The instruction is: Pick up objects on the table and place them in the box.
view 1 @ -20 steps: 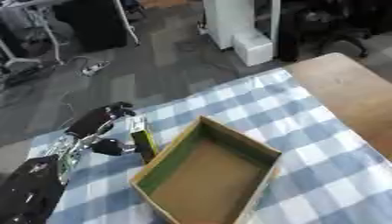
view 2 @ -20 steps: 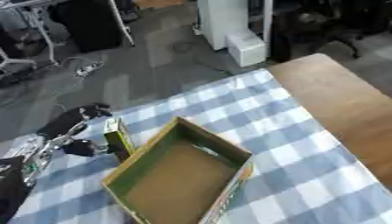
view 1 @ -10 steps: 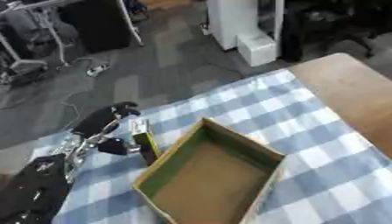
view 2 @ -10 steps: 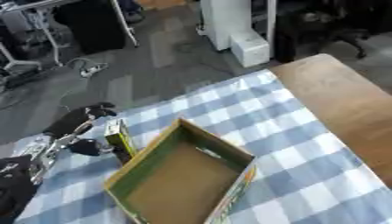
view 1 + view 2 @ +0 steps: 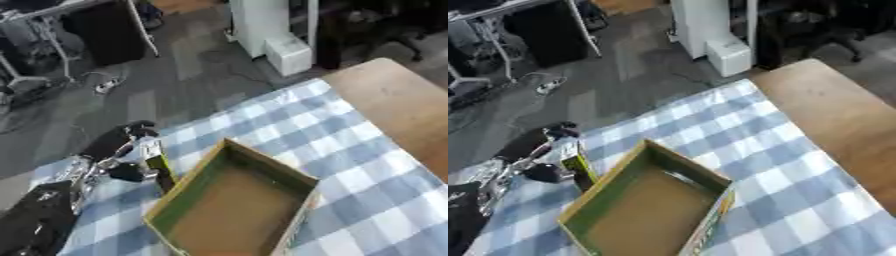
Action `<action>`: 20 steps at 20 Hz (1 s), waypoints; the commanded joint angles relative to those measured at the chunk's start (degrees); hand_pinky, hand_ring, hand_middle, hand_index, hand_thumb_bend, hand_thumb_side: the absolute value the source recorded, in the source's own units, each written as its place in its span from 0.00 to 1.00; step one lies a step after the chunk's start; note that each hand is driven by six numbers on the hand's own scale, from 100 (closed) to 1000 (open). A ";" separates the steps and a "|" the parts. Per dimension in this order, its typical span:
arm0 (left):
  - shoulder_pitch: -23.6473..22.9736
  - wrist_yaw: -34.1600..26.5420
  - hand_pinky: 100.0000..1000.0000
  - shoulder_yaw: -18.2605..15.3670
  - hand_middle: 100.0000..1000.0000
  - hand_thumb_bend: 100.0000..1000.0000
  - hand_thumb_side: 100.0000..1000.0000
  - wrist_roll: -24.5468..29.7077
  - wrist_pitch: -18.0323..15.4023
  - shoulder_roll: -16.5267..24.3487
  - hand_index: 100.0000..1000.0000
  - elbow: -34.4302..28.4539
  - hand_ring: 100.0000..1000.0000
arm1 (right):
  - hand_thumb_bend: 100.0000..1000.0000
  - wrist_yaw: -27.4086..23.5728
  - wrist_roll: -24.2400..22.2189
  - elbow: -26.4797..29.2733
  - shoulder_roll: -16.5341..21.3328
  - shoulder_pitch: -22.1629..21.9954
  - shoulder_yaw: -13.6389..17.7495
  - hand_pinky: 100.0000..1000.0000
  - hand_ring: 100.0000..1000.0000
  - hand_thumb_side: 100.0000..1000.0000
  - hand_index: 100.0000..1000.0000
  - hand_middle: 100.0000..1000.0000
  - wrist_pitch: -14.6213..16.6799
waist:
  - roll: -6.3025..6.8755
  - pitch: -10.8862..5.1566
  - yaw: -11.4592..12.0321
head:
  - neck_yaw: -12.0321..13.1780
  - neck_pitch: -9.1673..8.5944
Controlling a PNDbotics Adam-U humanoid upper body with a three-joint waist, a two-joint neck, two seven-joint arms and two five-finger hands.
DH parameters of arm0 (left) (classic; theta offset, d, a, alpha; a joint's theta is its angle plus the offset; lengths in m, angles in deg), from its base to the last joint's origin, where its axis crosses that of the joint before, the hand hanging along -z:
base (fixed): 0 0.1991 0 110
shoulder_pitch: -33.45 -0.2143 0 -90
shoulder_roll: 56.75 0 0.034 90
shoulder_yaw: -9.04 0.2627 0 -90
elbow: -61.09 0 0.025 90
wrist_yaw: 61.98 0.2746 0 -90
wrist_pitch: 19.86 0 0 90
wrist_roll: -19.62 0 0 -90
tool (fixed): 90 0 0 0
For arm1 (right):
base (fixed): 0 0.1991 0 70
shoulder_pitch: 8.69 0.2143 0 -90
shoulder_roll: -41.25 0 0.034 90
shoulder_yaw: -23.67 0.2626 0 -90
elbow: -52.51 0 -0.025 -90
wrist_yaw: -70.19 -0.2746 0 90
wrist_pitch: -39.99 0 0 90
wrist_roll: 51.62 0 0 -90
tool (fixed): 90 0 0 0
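Note:
An open cardboard box [image 5: 302, 182] with green sides and a bare brown floor lies askew on the blue and white checked table. My left hand [image 5: 118, 150] comes in from the lower left and is open beside a small green and white carton [image 5: 157, 161]. The carton stands upright just outside the box's left wall, close to its rim. My right hand shows in neither view.
A bare wooden tabletop [image 5: 398, 100] adjoins the checked cloth [image 5: 289, 125] on the right. Beyond the table's far edge lie grey carpet, a white unit [image 5: 271, 30], chair legs and cables.
The whole picture has hardly shifted. My left hand is still open by the carton, which stays beside the box's left wall.

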 commanded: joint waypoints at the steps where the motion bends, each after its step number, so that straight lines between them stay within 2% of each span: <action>1: 0.80 -0.27 0.87 -0.33 0.87 0.69 0.86 0.70 -0.52 2.41 0.82 -0.30 0.77 | 0.00 -0.32 0.15 0.74 0.76 1.29 0.33 0.39 0.34 1.00 0.62 0.36 -0.69 | -0.64 -0.59 -0.16 | -0.47 -0.86; 6: 0.54 -0.81 0.86 -0.35 0.87 0.72 0.83 4.78 -3.07 2.15 0.83 0.80 0.77 | 0.00 -0.53 0.53 0.74 0.69 1.60 0.45 0.39 0.34 1.00 0.62 0.36 -1.25 | -0.64 -0.71 -0.32 | -0.81 -1.00; 8: 0.51 -1.33 0.83 -0.51 0.86 0.73 0.81 6.17 -3.22 2.16 0.83 1.06 0.75 | 0.00 -0.71 0.57 0.74 0.71 1.71 0.45 0.39 0.34 1.00 0.61 0.36 -1.44 | -0.64 -0.75 -0.35 | -0.88 -1.02; 10: 0.45 -1.88 0.77 -0.60 0.83 0.73 0.81 7.26 -3.09 2.17 0.82 1.14 0.70 | 0.00 -0.88 0.47 0.74 0.73 1.77 0.42 0.39 0.34 1.00 0.61 0.36 -1.53 | -0.64 -0.77 -0.37 | -0.91 -1.06; 13: 0.31 -2.74 0.52 -0.61 0.76 0.73 0.78 8.61 -2.85 2.13 0.77 1.21 0.57 | 0.00 -1.01 0.34 0.74 0.72 1.75 0.45 0.39 0.34 1.00 0.62 0.36 -1.64 | -0.64 -0.73 -0.37 | -0.81 -1.14; 14: 0.26 -3.04 0.48 -0.62 0.72 0.72 0.78 8.99 -2.78 2.12 0.74 1.20 0.54 | 0.00 -1.03 0.31 0.74 0.72 1.74 0.47 0.39 0.34 1.00 0.62 0.36 -1.66 | -0.64 -0.70 -0.38 | -0.81 -1.16; 16: 0.14 -3.58 0.27 -0.62 0.60 0.67 0.73 9.60 -2.57 2.10 0.68 1.14 0.44 | 0.00 -1.04 0.26 0.74 0.71 1.73 0.50 0.39 0.34 1.00 0.62 0.36 -1.68 | -0.64 -0.65 -0.39 | -0.86 -1.12; 18: 0.05 -4.04 0.07 -0.61 0.50 0.58 0.68 9.93 -2.32 2.10 0.60 1.01 0.35 | 0.00 -1.06 0.22 0.74 0.72 1.72 0.52 0.39 0.34 1.00 0.62 0.36 -1.68 | -0.64 -0.62 -0.37 | -0.87 -1.04; 19: 0.02 -4.24 0.00 -0.61 0.45 0.52 0.70 9.85 -2.18 2.10 0.56 0.88 0.29 | 0.00 -1.06 0.19 0.74 0.73 1.70 0.52 0.39 0.34 1.00 0.61 0.36 -1.67 | -0.64 -0.60 -0.36 | -0.87 -1.01; 20: -0.03 -4.43 0.00 -0.65 0.37 0.37 0.77 9.32 -1.93 2.10 0.49 0.60 0.21 | 0.00 -1.06 0.16 0.74 0.74 1.69 0.52 0.39 0.34 1.00 0.61 0.35 -1.66 | -0.64 -0.59 -0.35 | -0.86 -0.98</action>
